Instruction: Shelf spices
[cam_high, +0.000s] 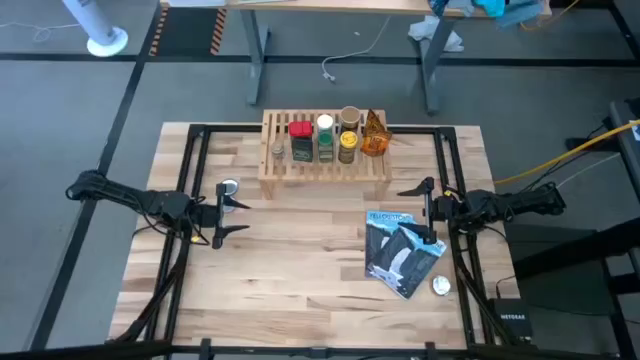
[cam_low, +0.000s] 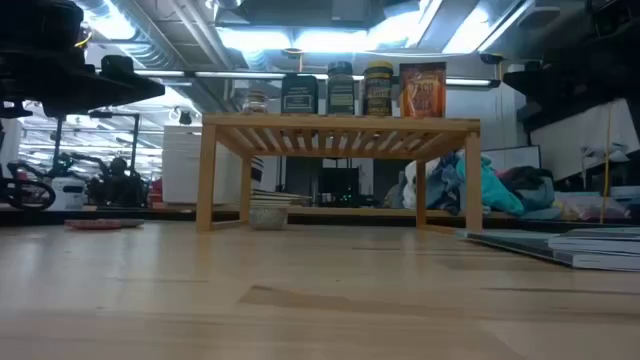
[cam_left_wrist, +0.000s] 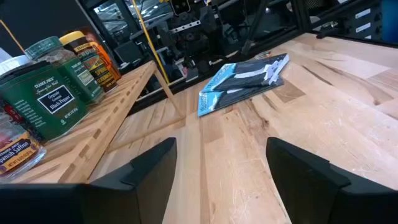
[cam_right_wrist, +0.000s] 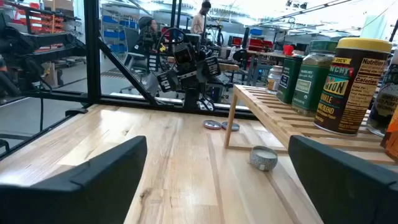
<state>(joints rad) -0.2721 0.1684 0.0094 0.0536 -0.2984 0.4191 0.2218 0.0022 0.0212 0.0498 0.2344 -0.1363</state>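
The left hand (cam_high: 222, 213) is recorded above the worktop (cam_high: 300, 260) at its left side, fingers parted and holding nothing; two flat silver discs (cam_high: 229, 187) lie just beside it, toward the shelf. The shelf (cam_high: 325, 167) stands at the far middle of the worktop, and the spices are found already on its slats: a small jar (cam_high: 278, 152), a red-capped jar (cam_high: 300, 131), a white-capped jar (cam_high: 325, 123), a tan-capped jar (cam_high: 350, 115), a yellow-capped jar (cam_high: 347, 140) and an orange packet (cam_high: 375, 135) at the right end. Two glossy blue-and-black booklets lie near the right edge with another disc (cam_high: 441, 286) just beside them. The right hand (cam_high: 428, 213) is seen over that side, fingers spread wide and empty. The jars are judged rigid, light and smooth-walled, best taken across the body below the cap; glass ones would be fragile if dropped. The packet is judged soft and crinkly, liable to slip, and best pinched at a flat edge. The high view alone gives the full row and both arms. The low view alone shows a small round object (cam_low: 268, 214) on the worktop under the shelf, also visible in the right wrist view. The left wrist view alone makes a black pepper label (cam_left_wrist: 55, 101) legible.
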